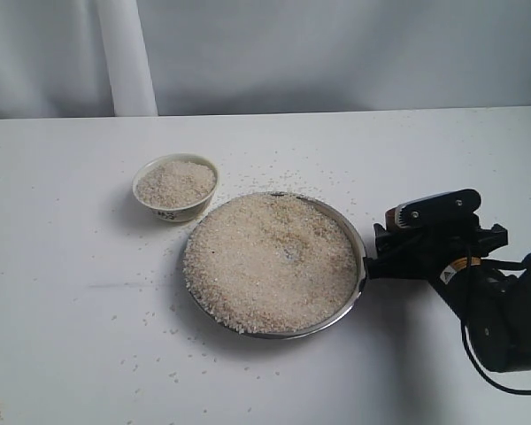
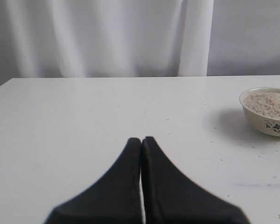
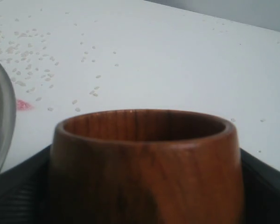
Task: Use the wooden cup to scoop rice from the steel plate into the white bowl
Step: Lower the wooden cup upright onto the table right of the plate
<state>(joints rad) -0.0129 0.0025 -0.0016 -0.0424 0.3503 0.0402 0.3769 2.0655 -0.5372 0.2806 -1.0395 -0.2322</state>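
Gripping the wooden cup (image 3: 144, 163) upright in the right claw (image 1: 391, 243), just beside the steel plate (image 1: 361, 282). Hanging the left claw (image 2: 141, 142) over the table (image 2: 60, 116), pinched shut on nothing. Further on: rice (image 1: 265, 261) heaped across that plate, then the white bowl (image 1: 179, 213) just past its far rim, brimful, loose grains scattered around.

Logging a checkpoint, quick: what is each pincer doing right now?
Left pincer: closed, holding nothing.
Right pincer: closed on the wooden cup.
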